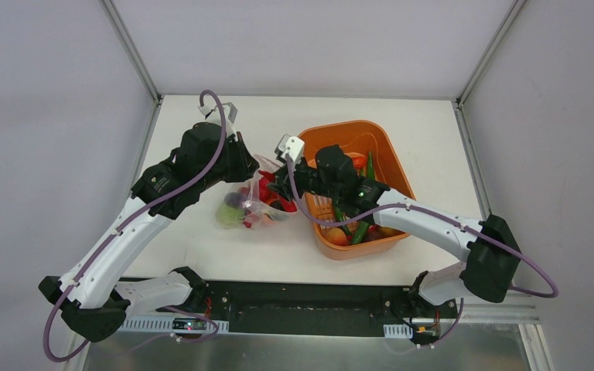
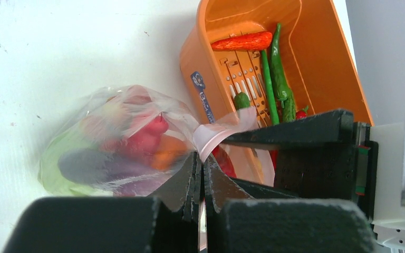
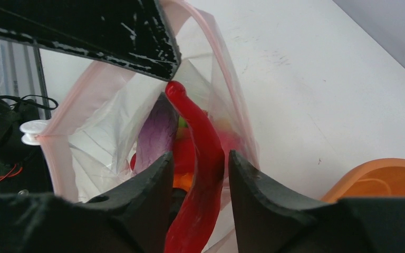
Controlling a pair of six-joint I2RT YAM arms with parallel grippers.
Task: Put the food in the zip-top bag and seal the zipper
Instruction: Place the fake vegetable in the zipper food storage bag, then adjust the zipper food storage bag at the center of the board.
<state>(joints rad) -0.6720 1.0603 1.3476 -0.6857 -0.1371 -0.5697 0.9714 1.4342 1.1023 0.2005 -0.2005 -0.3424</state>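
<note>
The clear zip-top bag (image 1: pixel 249 205) lies on the white table between the arms, with several food pieces inside: red, orange, purple and light green. My left gripper (image 2: pixel 203 163) is shut on the bag's pink zipper (image 2: pixel 227 129) and holds the mouth up. My right gripper (image 3: pixel 200 154) sits at the open mouth. A long red pepper (image 3: pixel 195 121) stands between its fingers, tip pointing into the bag, with a gap showing beside it. A purple piece (image 3: pixel 155 132) lies just inside. More food (image 1: pixel 356 228) is in the orange tub.
The orange tub (image 1: pixel 387 147) stands right of the bag, touching it, and holds green peppers (image 2: pixel 279 79) and an orange-red piece (image 2: pixel 242 40). The left gripper's finger (image 3: pixel 84 31) crosses the top of the right wrist view. White walls enclose the table.
</note>
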